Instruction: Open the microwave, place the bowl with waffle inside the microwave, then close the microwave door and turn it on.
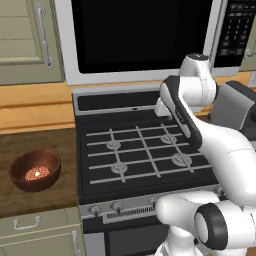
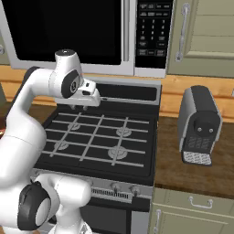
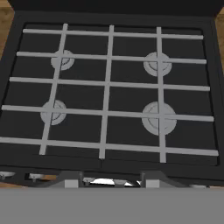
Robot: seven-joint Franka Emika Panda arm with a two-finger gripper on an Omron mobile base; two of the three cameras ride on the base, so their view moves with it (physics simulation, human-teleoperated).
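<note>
One waffle (image 1: 37, 173) lies in the bowl (image 1: 35, 170), right in its middle, so the two can go into the microwave (image 1: 142, 37) together. The bowl sits on the brown surface (image 1: 35, 200) to the left of the stove (image 1: 135, 150), well apart from the arm, and nothing touches it. It is probably waiting there because the oven has to be opened first.

The microwave hangs on the wall above the back of the stove. The microwave door (image 2: 64, 32) is shut flat, with its black glass facing the room. Its grey bar handle (image 2: 126, 34) stands at the right edge of the glass, next to the dark keypad (image 2: 153, 29). So, to my mind, the first step is not done yet, and the handle is what the robot must reach for next.

The white arm rises from in front of the stove and bends over its grates. The claw (image 2: 80, 108) hangs over the back of the stove, below the microwave door, and points down at the burners. It holds nothing. Its two finger tips (image 3: 71, 178) stand apart with a gap between them, about half open. It has to lift and turn toward the handle.

A dark coffee machine (image 2: 199, 123) stands on the surface to the right of the stove.
</note>
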